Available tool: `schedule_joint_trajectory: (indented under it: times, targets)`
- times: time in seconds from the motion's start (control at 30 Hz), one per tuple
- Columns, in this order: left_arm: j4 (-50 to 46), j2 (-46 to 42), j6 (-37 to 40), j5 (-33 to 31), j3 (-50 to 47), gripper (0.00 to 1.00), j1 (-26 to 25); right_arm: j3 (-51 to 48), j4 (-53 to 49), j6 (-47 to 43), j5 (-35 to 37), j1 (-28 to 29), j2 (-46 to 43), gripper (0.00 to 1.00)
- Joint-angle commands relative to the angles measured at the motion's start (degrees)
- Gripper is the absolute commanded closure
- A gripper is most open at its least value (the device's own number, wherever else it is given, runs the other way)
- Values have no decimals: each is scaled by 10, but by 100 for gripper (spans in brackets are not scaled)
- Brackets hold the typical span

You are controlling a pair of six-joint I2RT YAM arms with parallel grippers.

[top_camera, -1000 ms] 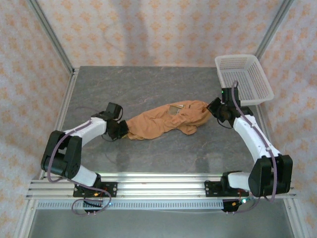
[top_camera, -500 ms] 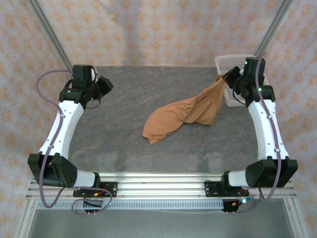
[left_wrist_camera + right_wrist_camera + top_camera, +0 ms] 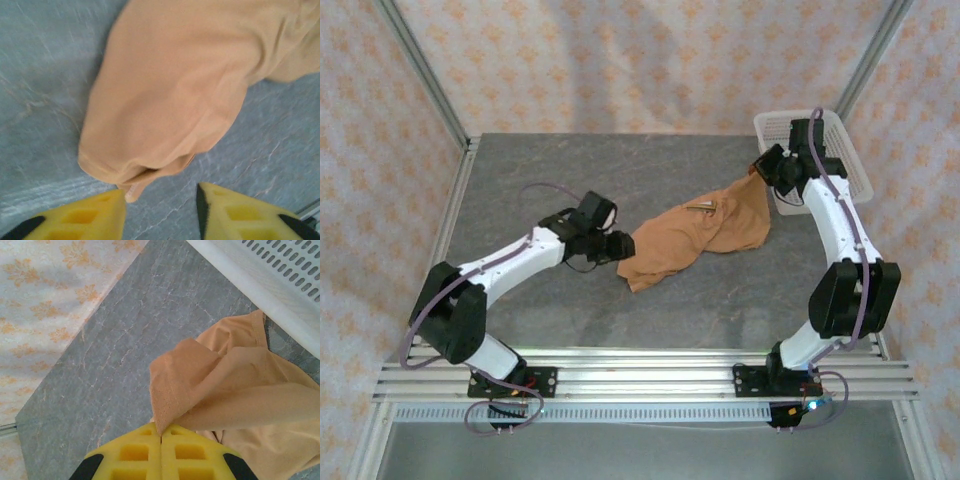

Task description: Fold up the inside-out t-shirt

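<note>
The inside-out t-shirt is a tan bundle lying slantwise across the middle of the grey table, its right end lifted toward the back right. My right gripper is shut on a corner of that cloth, and the yellow fingers meet around the edge. My left gripper hovers at the shirt's left end, open. Its yellow fingertips stand apart just short of the rolled hem, with bare table between them.
A white plastic mesh basket stands at the back right corner, right beside my right gripper; its wall runs just behind the lifted cloth. Patterned walls and metal posts close in the table at the back and sides.
My left arm rose and shifted sideways at the shirt's left end and opened its jaws. The right gripper rose a little with the cloth, and the shirt settled flatter.
</note>
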Motion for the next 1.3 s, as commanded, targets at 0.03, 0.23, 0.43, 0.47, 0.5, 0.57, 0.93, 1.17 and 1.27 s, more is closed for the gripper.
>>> schedule_joint_trajectory:
  times: [0.03, 0.23, 0.43, 0.47, 0.5, 0.57, 0.93, 1.17, 1.27]
  targets:
    - [39, 27, -21, -36, -33, 68, -32, 15, 14, 5, -3, 0, -9, 100]
    - [45, 69, -30, -49, -26, 59, -70, 13, 13, 3, -11, 0, -11, 100]
    - [40, 103, -28, -66, -17, 57, -78, 12, 14, 5, -14, 0, -17, 100]
    - [40, 111, -27, -67, -16, 56, -79, 13, 14, 5, -15, 0, -18, 100]
    - [39, 117, -26, -69, -14, 55, -80, 14, 14, 5, -16, 0, -19, 100]
    - [37, 132, -23, -78, -10, 53, -81, 14, 14, 5, -16, 0, -20, 100]
    - [-58, 102, 9, -110, 89, 100, -45, 35, -6, -7, -15, 0, -22, 100]
    - [-160, -20, 59, -75, 198, 100, 98, 130, -82, -40, 21, -37, -38, 100]
    - [-185, -53, 73, -66, 219, 100, 162, 175, -114, -45, 30, -68, -39, 100]
